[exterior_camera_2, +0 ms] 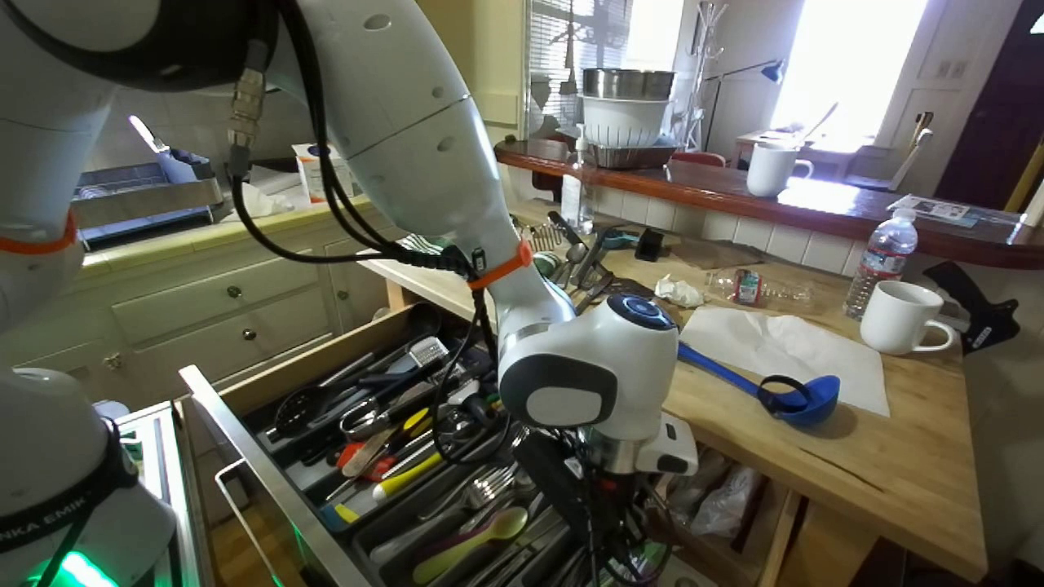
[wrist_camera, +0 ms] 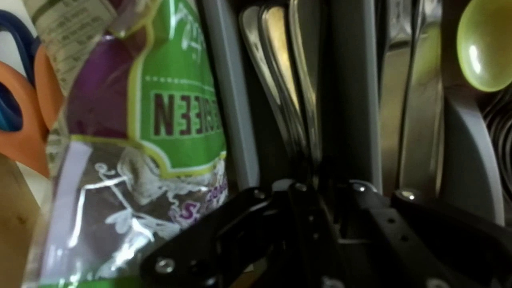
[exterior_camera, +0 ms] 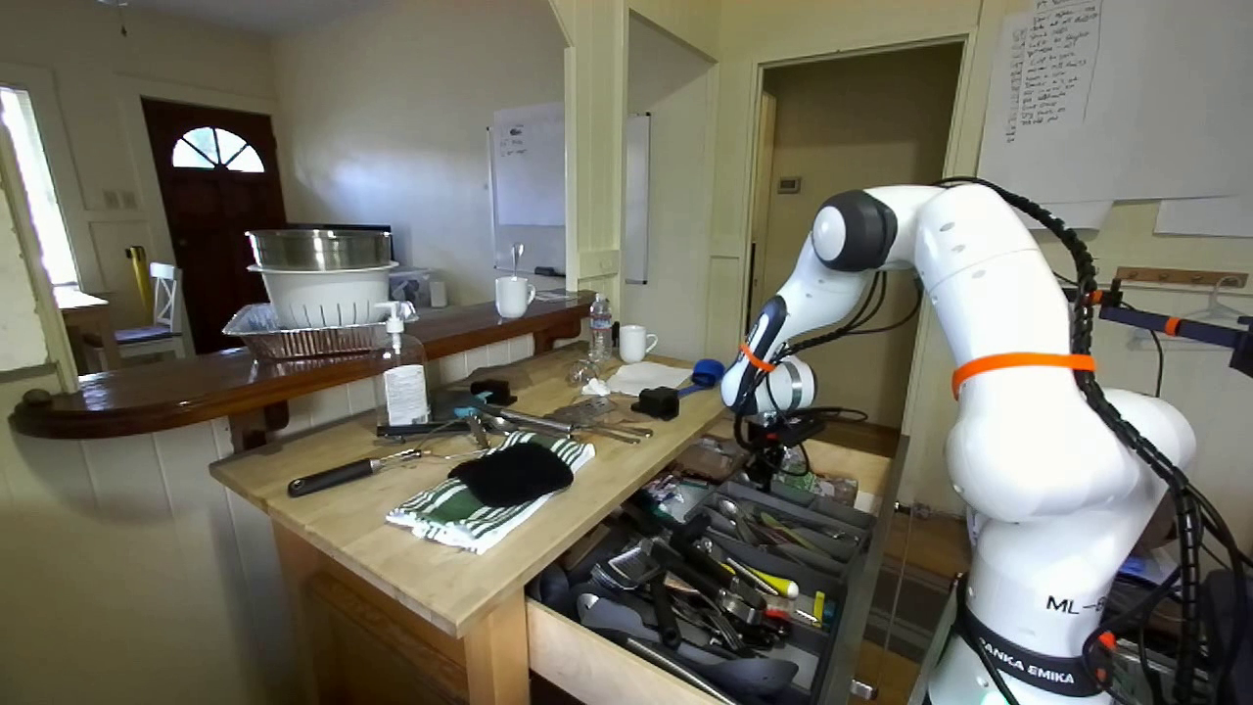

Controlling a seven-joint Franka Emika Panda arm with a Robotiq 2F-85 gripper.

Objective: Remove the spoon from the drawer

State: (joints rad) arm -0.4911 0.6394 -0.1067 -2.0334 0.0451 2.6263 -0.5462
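Note:
The drawer is open in both exterior views, its dark divided tray crowded with utensils. My gripper is low over its far end, and its fingers point into a narrow compartment in the wrist view. Several shiny metal handles lie in that compartment and run in under the fingers. Their other ends are hidden, so I cannot tell which is a spoon. The fingertips are dark and close together; whether they grip a handle is unclear. A yellow-green spoon lies beyond, right of the gripper, also in an exterior view.
A plastic bag with green print lies against the left divider, with orange scissors beyond. Grey dividers flank the fingers. Flat metal handles fill the compartment to the right. The wooden counter overhangs the drawer.

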